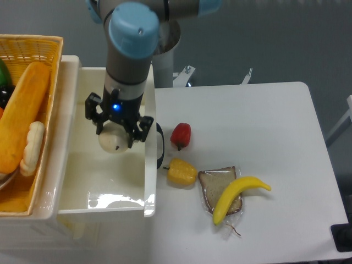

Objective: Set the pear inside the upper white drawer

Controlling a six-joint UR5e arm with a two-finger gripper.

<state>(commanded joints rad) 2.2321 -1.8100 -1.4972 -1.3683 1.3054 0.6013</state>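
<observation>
While clamped, smooth round pear (114,141).

Loose food on a white table (264,115)

A yellow pepper (181,171) sits just below a red pepper (181,135); right of it, a banana (239,196) rests across a bread slice (218,186).

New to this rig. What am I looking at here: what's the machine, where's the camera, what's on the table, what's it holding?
One fixed camera looks down on a white table. The machine is a single robot arm ending in a two-finger gripper. Its fingers are closed on the pear, a pale rounded fruit, held over the inside of the open white drawer. On the table lie a red pepper, a yellow pepper, a bread slice and a banana lying across the slice. At far left a woven basket holds more food.
</observation>
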